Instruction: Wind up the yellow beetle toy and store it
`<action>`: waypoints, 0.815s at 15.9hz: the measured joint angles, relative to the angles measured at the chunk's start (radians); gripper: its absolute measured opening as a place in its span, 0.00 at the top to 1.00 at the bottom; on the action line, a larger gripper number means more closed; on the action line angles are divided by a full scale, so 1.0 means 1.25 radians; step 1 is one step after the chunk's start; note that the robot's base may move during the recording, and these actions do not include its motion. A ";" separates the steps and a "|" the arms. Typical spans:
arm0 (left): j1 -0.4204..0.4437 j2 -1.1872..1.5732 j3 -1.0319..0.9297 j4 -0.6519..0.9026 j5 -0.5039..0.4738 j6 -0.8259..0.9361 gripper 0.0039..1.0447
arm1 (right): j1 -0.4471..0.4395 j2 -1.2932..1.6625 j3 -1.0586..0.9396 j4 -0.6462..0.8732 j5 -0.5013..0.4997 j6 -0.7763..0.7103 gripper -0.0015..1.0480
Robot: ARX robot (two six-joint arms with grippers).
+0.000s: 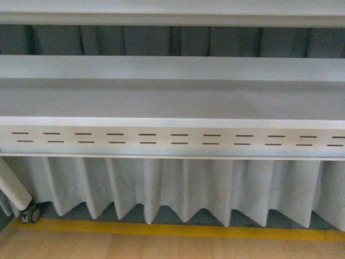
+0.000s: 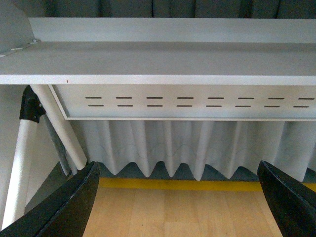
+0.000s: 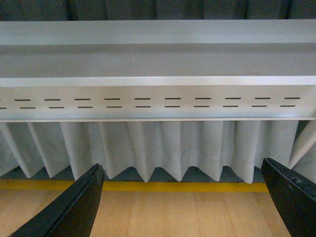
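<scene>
The left tool (image 2: 177, 165) hangs with its jaws spread wide and empty, facing the white desk (image 2: 148, 61) and the pleated curtain (image 2: 163, 143) beneath it. The right tool (image 3: 181, 164) is likewise agape, holding nothing. The yellow beetle toy shows in no view. It is probably light, hard and slick, so it is best pinched across its flanks with the wheels left free.

White shelf (image 1: 172, 100) w/ slotted front panel (image 1: 172, 138) ahead of & above right gripper (image 3: 181, 167); pleated curtain (image 1: 178, 186) hangs under it, then yellow strip (image 1: 178, 230), wood floor (image 1: 161, 247); white leg (image 2: 54, 123), caster (image 1: 30, 215) ahead of left gripper (image 2: 177, 167)
</scene>
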 joint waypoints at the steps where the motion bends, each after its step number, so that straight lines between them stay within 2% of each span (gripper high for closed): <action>1: 0.000 0.000 0.000 0.000 0.000 0.000 0.06 | 0.000 0.000 0.000 0.000 0.000 0.000 0.06; 13: 0.000 0.000 0.000 0.000 0.000 0.000 0.06 | 0.000 0.000 0.000 0.000 0.000 0.000 0.06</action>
